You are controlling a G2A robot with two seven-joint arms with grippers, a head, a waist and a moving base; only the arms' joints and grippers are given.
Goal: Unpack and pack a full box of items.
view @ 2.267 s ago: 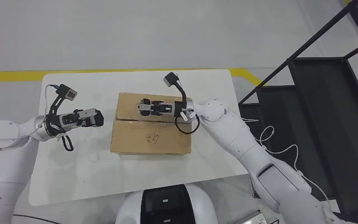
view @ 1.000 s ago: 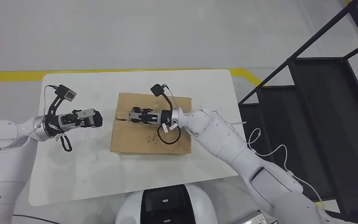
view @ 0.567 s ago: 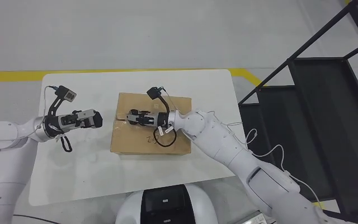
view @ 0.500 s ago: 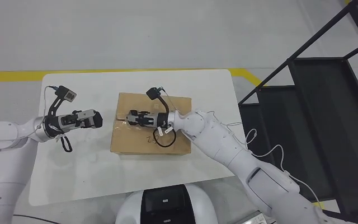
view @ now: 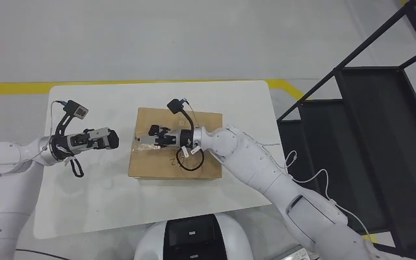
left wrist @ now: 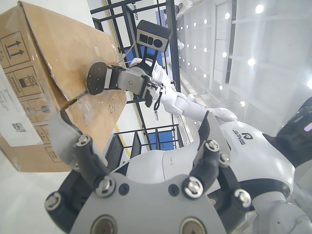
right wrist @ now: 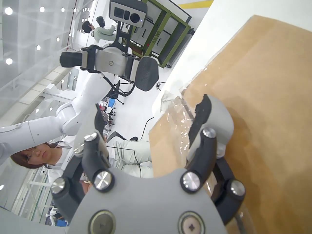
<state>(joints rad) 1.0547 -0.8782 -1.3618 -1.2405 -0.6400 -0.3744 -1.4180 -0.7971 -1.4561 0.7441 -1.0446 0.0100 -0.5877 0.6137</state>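
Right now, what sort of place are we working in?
Probably a robot test floor in an industrial hall: high white ceiling with rows of spotlights, yellow floor line behind the white table, black steel shelving rack beside it.

Bright even overhead light, round white ceiling lamps (left wrist: 251, 61) flaring (wrist views bowed at edges), soft shadows on white rounded table (view: 247, 104)

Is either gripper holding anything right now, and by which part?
Nothing is held. The left gripper hangs open beside the box; the right gripper is open at the top seam's end, one finger over the clear tape.
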